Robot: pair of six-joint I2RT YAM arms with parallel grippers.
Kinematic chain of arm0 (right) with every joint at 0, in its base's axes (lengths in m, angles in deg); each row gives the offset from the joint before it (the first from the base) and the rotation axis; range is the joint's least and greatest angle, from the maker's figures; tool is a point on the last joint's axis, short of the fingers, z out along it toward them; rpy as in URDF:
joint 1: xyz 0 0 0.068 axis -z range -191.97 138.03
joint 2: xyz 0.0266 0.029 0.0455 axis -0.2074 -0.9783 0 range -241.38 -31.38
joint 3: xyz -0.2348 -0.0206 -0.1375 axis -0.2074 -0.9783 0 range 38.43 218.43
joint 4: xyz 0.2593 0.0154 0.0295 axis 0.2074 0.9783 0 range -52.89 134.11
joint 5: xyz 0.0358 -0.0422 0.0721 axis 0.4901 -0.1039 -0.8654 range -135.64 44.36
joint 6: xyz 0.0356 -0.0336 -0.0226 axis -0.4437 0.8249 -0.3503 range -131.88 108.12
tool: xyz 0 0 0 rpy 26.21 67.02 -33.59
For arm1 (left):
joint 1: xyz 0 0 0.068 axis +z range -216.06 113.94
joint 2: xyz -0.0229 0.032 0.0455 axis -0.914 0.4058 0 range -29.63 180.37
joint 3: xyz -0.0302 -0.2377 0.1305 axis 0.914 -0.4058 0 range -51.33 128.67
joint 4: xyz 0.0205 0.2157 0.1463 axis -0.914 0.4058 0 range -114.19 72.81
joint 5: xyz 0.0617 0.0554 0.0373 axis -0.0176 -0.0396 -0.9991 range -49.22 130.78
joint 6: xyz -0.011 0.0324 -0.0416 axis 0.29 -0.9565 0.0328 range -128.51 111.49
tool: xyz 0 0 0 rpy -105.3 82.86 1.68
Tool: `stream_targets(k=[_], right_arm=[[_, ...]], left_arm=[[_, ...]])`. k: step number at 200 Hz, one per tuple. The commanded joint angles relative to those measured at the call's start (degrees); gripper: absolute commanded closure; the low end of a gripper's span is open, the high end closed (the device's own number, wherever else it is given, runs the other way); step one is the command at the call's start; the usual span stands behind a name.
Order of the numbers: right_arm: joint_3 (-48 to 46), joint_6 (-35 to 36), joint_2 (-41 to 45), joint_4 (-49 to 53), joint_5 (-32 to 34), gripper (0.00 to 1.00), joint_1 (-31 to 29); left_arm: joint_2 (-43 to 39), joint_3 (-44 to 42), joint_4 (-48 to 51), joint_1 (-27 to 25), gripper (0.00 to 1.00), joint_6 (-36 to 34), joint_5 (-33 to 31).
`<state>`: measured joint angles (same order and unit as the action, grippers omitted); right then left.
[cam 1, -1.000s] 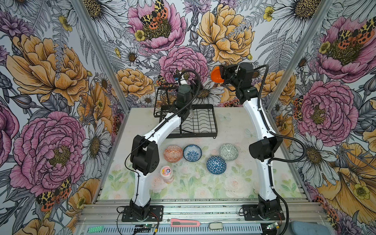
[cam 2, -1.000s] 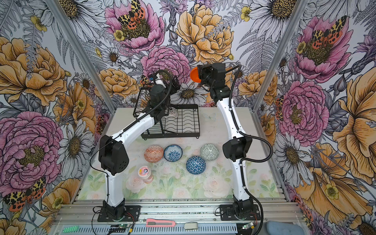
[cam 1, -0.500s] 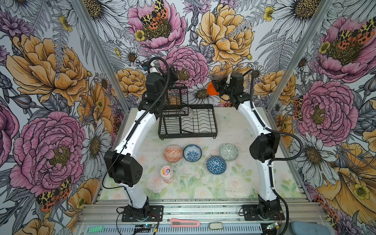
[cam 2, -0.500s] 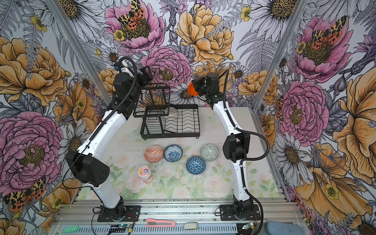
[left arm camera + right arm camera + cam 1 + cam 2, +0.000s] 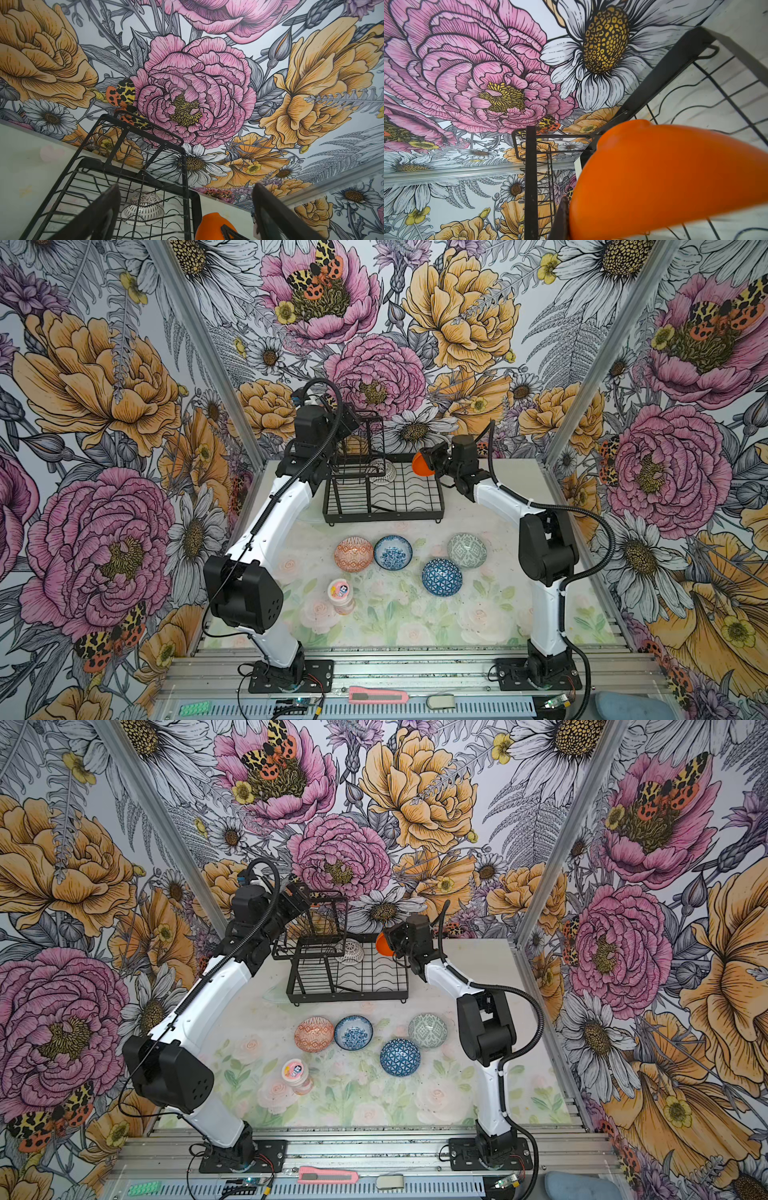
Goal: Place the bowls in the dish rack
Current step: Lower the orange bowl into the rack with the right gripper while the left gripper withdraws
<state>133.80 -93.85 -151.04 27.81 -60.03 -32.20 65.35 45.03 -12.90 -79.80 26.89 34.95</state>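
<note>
Table (image 5: 415, 626): orange bowl (image 5: 420, 465) at rack (image 5: 382, 513) rim

No lettering, brand, number or sign can be read in any view. The pink lid of the small jar (image 5: 340, 590), at the near left of the surface (image 5: 478, 626), carries a small printed picture, too small to show any words. The pink box cutter (image 5: 377, 696) on the near rail shows no legible marking.

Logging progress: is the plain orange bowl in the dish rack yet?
Not yet: right tool holds the orange bowl at the dish rack's far corner.
</note>
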Motion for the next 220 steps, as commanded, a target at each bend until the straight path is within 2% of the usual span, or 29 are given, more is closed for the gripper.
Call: stream_targets(k=[1,115,220], right_arm=[[-2.3,-2.3,3.8,-11.2,3.1,1.00,-1.2],[-2.3,-4.5,-3.0,-16.2,6.3,1.00,-7.3],[-5.4,-10.2,-6.7,-23.6,9.2,1.00,-10.0]], left_arm=[[-4.1,-2.1,1.4,1.1,0.01,2.3,3.5],[-10.4,-10.0,4.1,1.5,0.01,5.5,7.6],[-13.7,-13.9,4.6,1.4,0.01,6.0,7.6]])
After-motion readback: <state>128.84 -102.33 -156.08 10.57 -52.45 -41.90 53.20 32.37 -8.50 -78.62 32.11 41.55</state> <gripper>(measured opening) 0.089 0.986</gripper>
